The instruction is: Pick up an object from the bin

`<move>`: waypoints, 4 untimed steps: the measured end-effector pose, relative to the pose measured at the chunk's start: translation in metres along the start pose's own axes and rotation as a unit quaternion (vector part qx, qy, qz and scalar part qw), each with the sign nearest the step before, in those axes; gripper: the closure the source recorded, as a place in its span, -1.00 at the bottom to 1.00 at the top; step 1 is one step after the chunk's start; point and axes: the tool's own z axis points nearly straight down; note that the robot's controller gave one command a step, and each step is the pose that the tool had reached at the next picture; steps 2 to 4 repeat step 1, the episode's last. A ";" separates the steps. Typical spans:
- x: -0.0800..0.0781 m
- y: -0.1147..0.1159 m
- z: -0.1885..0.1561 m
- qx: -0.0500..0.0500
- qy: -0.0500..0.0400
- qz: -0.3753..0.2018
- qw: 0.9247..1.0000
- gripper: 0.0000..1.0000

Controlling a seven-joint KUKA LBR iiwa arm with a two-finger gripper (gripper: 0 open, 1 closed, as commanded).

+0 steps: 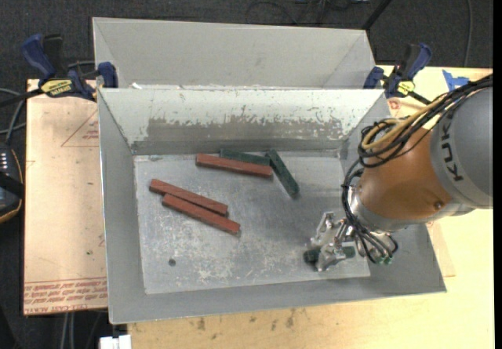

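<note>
A dark green bar is sitting at the gripper's fingers, so it is the likeliest pick. The nearest piece is that bar, its ends showing on either side of the fingers. It is looking like a stiff, light, straight-edged stick, probably wood or plastic. It should not be bending or crushing, though its smooth faces may be slipping on the metal. Closing across its narrow width near the middle would be keeping it from tipping.

The upper end of another dark green bar, lying slantwise towards the back right, is meeting a third, which is lying along the foot of the back wall. A reddish-brown bar (234, 166) is resting just in front of that one. Further left, two more reddish-brown bars (188, 197) (201, 214) are lying side by side and touching.

The gripper is hanging low at the nearest bar in the near right corner of the grey metal bin (118, 206), below the arm's orange wrist cover (400, 183). Whether it is open or closed I cannot tell.
</note>
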 end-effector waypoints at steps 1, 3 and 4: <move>-0.011 -0.010 -0.177 0.000 0.006 0.006 1.000 1.00; -0.011 -0.010 -0.177 0.000 0.006 0.006 1.000 1.00; -0.011 -0.010 -0.177 0.000 0.006 0.006 1.000 1.00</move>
